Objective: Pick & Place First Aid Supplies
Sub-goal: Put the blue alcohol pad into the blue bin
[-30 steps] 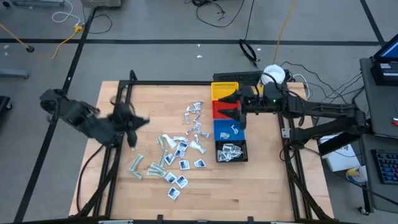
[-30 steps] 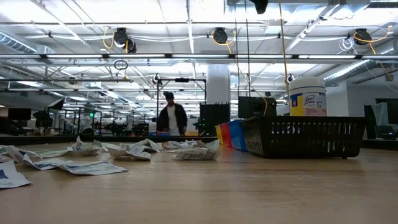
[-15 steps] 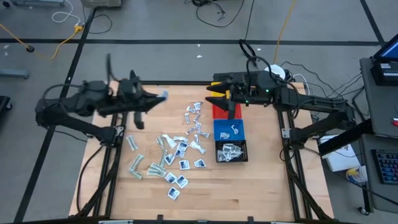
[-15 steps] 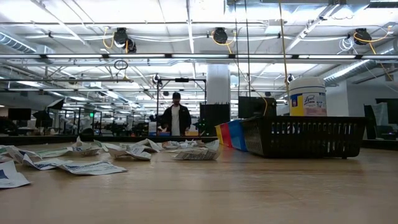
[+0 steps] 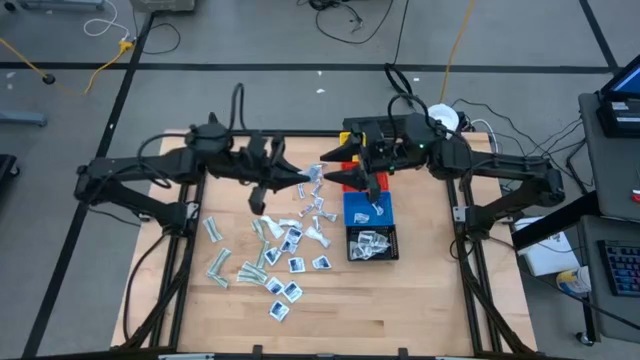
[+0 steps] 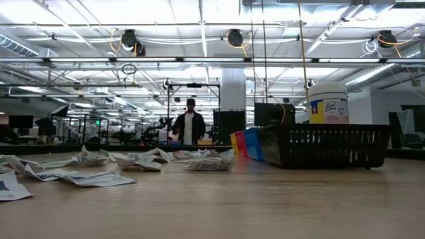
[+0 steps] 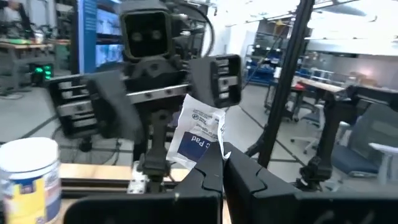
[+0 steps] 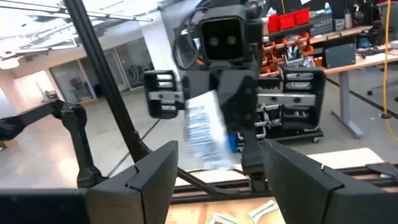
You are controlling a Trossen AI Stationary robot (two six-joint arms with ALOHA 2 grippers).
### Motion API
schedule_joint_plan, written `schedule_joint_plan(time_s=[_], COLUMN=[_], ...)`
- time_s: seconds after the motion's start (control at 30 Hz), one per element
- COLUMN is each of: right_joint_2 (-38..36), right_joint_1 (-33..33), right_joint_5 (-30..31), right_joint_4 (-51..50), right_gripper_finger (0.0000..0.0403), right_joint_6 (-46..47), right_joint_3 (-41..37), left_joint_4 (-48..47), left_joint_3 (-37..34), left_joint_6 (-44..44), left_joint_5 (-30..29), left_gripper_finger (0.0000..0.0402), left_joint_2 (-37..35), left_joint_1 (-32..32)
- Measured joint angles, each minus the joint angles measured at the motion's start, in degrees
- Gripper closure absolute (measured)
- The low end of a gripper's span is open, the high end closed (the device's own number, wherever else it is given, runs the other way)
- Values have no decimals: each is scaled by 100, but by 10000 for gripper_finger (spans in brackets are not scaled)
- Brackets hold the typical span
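A white packet with a blue "pad" label sits pinched in the left claw, fingers clamped on it, raised above the middle of the worktop toward the far edge. Facing it, the right claw waits with fingers spread, holding nothing — looks like a handover. Some packets already lie in the black mesh basket and two in the blue bin; a big scatter of thin, crinkly wrappers remains on the smooth wood, so plenty left.
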Motion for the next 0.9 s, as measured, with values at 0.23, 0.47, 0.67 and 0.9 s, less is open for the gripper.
schedule_joint_plan(time_s=[0.23, 0.47, 0.67, 0.9], right_joint_2=[2, 46, 271, 458], right_joint_1=[-2, 1, 20, 24], right_joint_5=[-30, -561, -601, -750], right_joint_4=[-10, 38, 278, 356], right_gripper_finger=[174, 214, 262, 384], right_joint_6=[202, 541, 646, 664], right_joint_3=[0, -2, -10, -12], left_joint_4=[154, 316, 300, 232], left_joint_3=[0, 0, 0, 0], left_joint_6=[16, 0, -47, -109], left_joint_5=[12, -38, -18, -53], left_gripper_finger=[401, 401, 402, 401], left_joint_2=[138, 131, 131, 128], left_joint_1=[16, 120, 129, 129])
